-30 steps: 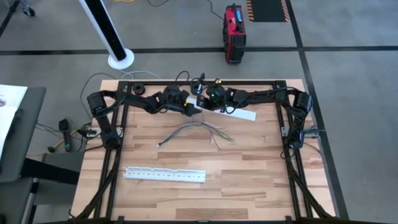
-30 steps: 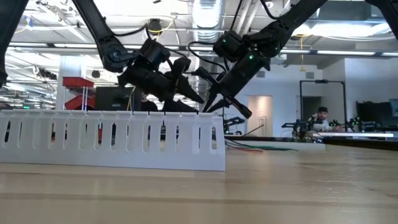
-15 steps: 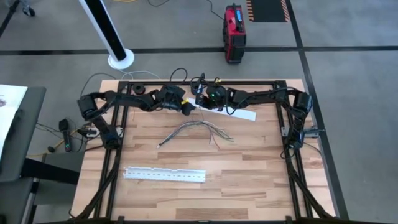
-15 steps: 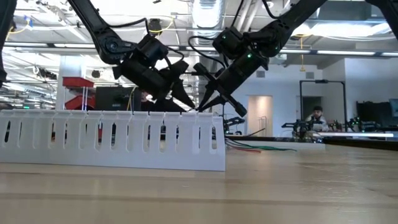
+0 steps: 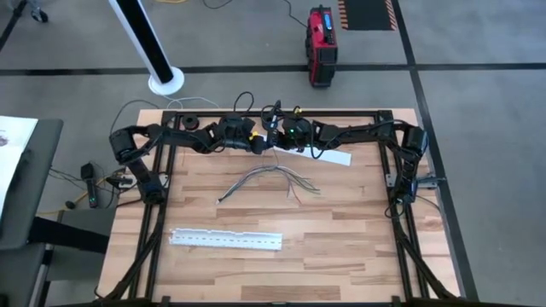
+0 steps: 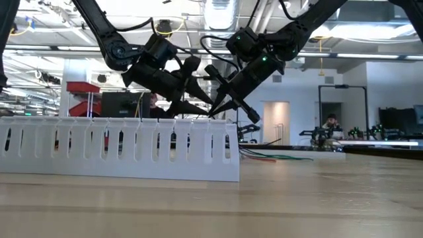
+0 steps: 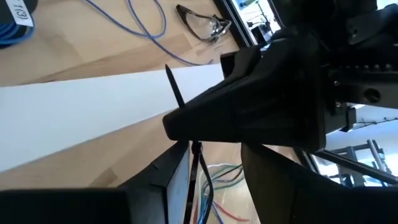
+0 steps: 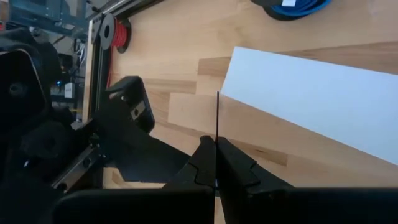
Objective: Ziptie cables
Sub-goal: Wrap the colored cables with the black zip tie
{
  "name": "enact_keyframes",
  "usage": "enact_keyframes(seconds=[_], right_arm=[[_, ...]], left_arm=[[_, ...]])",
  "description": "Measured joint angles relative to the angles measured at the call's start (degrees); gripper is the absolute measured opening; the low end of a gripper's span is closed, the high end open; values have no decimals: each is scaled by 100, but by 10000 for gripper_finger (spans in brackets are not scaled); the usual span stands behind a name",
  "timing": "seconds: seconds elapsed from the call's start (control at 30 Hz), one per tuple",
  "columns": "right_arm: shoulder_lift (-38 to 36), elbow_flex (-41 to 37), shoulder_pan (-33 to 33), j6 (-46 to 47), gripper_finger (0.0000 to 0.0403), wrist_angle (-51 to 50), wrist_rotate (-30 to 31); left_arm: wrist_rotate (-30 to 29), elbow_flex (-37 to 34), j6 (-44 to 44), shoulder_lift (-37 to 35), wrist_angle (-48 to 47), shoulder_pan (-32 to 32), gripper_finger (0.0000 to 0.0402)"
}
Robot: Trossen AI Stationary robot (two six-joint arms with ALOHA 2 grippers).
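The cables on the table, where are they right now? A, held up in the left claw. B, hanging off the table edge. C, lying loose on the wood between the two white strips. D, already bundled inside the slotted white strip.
C: the cables lie spread on the bare wood, between the flat white strip near the claws and the slotted white strip nearer the front, touching neither claw.

I see the wood table (image 5: 341, 256): cables (image 5: 271, 181) mid-table, perforated white strip (image 5: 226, 240) near-left, flat white strip (image 5: 328, 156) far side.
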Motion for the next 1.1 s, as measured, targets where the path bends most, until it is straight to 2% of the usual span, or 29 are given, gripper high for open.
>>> enact_keyframes(seconds=[0.73, 0.97, 1.1], right_arm=[[0, 2, -59, 295, 0, 215, -68], [-4, 15, -55, 324, 0, 181, -169], [-4, 15, -57, 324, 0, 202, -175]], left_arm=[[-416, -4, 279, 4, 156, -157, 141], [-329, 0, 761, -35, -478, -157, 141], [-452, 0, 891, -44, -431, -154, 141]])
